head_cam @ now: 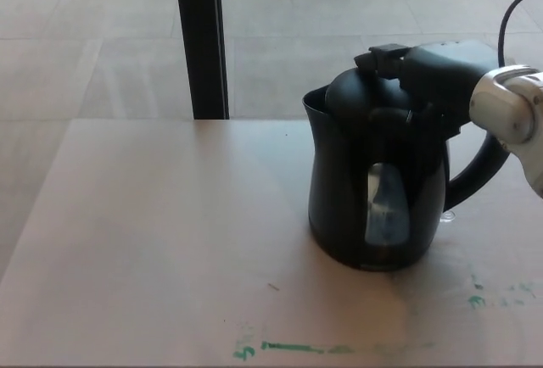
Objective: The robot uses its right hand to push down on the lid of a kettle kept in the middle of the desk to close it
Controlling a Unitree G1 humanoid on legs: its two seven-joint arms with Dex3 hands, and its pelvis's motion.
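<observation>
- One black kettle [377, 190] stands right of centre on the desk [153, 241], handle toward the right edge.
- Right hand [428, 67] lies flat on the lid [361, 97], fingers [382, 56] pressed together, grasping nothing.

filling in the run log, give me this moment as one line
phase: pressing lid | right hand: flat on kettle lid | lid: down, looks closed | kettle: upright on desk | left hand: not in view

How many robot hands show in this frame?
1. The right hand comes in from the right edge and rests flat on the lid of the black kettle. The left hand is out of view.
</observation>
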